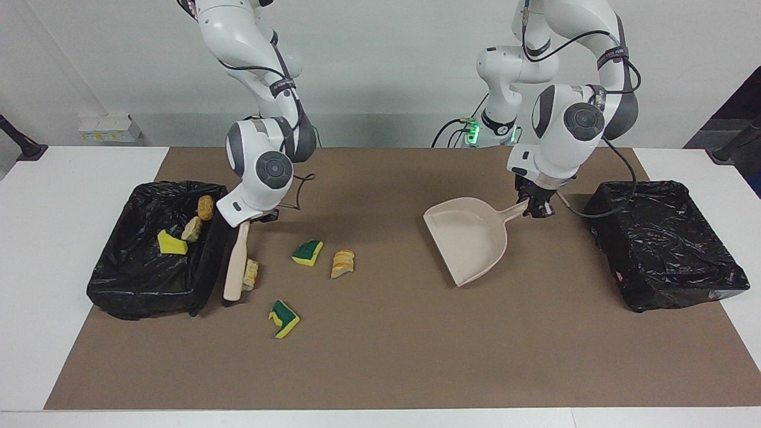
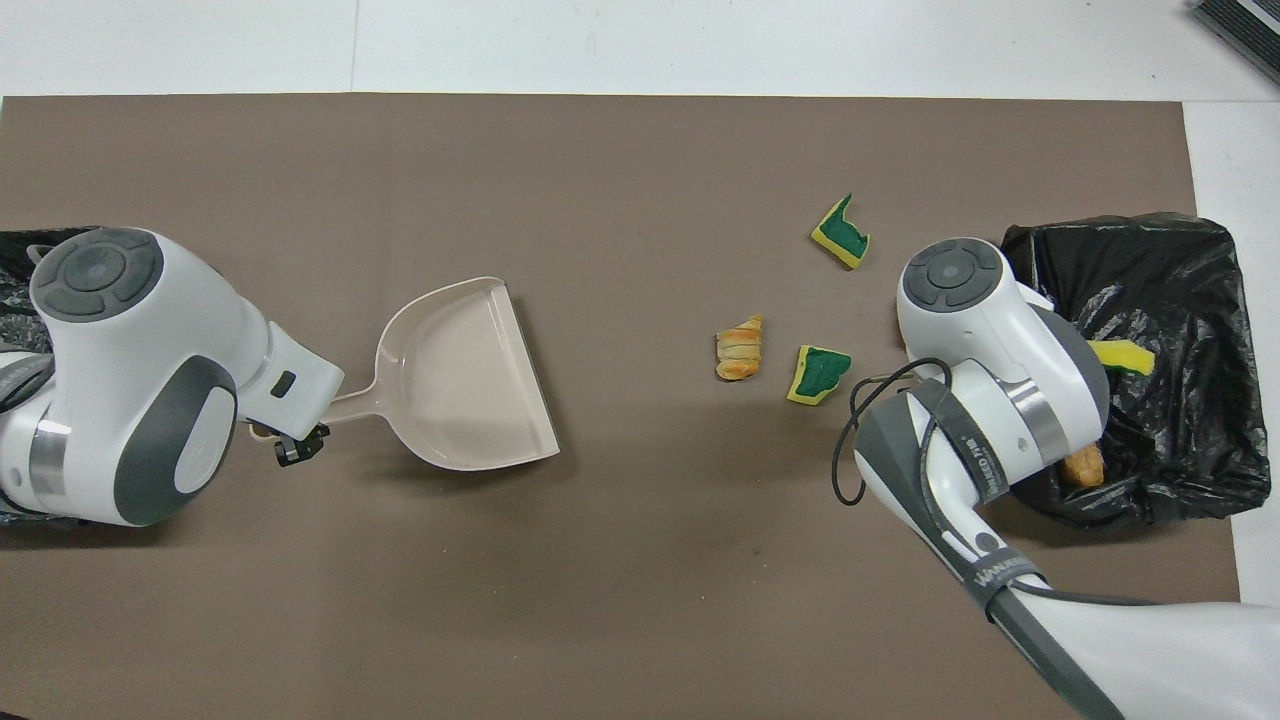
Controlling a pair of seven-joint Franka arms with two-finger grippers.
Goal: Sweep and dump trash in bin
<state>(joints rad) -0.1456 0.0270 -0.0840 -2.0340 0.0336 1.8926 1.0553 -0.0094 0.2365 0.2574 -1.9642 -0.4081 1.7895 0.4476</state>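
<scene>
The right hand (image 1: 257,218) is closed around the top of the brush (image 1: 235,268). The overhead view hides this hand under the white arm, and hides the brush too. The brush leans down to the brown mat (image 1: 380,356), just beside the bin (image 1: 107,285) at the right arm's end of the counter (image 1: 35,238). A beige bread chunk (image 1: 250,274) touches the brush on the side away from that bin. Only the facing view shows it.

The left hand (image 1: 535,209) is closed on the handle of the dustpan (image 1: 469,238). The pan's open mouth points mainly left in the facing view. It has no trash in it.

Three scraps lie in the bin with the black bag: an orange chunk (image 1: 206,207) nearest the robots, then a tan chunk (image 1: 192,229), then a yellow sponge piece (image 1: 171,243). From above, the arm covers part of these.

On the mat, a green sponge piece (image 1: 307,252) and a striped bread chunk (image 1: 343,263) lie near each other. Farther from the robots lies another green-and-yellow sponge piece (image 1: 283,318).

A second bin (image 1: 666,249) in a black bag sits at the left arm's end. What is inside it is hard to make out. The overhead view cuts it off at the edge.
</scene>
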